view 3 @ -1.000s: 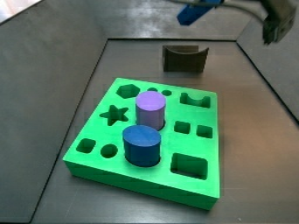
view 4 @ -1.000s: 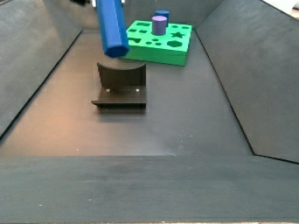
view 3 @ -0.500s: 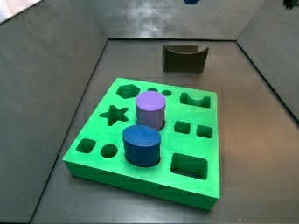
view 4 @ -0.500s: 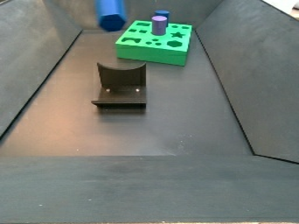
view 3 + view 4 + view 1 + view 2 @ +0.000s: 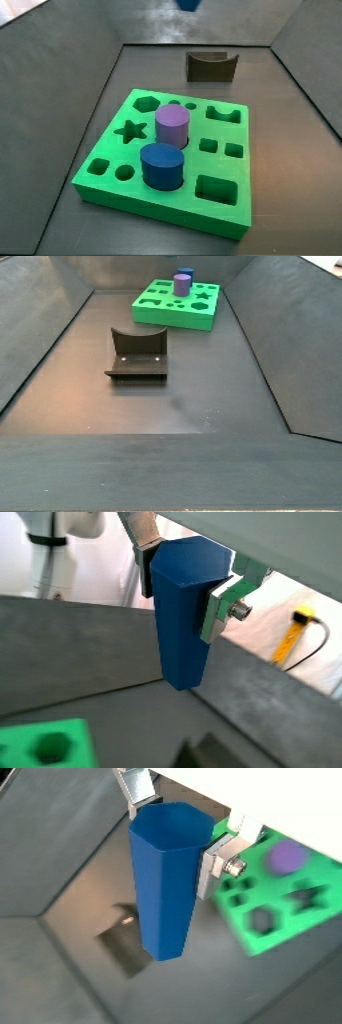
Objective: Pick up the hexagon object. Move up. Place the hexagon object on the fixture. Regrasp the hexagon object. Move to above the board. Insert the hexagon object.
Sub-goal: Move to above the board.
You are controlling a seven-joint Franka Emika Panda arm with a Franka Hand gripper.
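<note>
The hexagon object (image 5: 185, 612), a long blue prism, hangs tilted between the silver fingers of my gripper (image 5: 187, 574), which is shut on its upper part. Both wrist views show this grasp, and the gripper (image 5: 174, 838) holds the prism (image 5: 166, 888) high over the dark floor. In a side view only the prism's lower tip (image 5: 189, 4) shows at the top edge. The green board (image 5: 154, 205) lies on the floor, and its edge (image 5: 287, 908) appears beside the prism. The dark fixture (image 5: 138, 353) stands bare between the board (image 5: 174, 322) and the camera.
A purple cylinder (image 5: 173, 125) and a short dark-blue cylinder (image 5: 162, 165) stand in the board. Its hexagonal hole (image 5: 143, 98) is open at the far left corner. The fixture (image 5: 211, 66) sits by the back wall. Sloping dark walls enclose the floor.
The gripper has risen with the hexagon object. It has left one side view altogether, and only the prism's tip remains at the top edge of the other.
</note>
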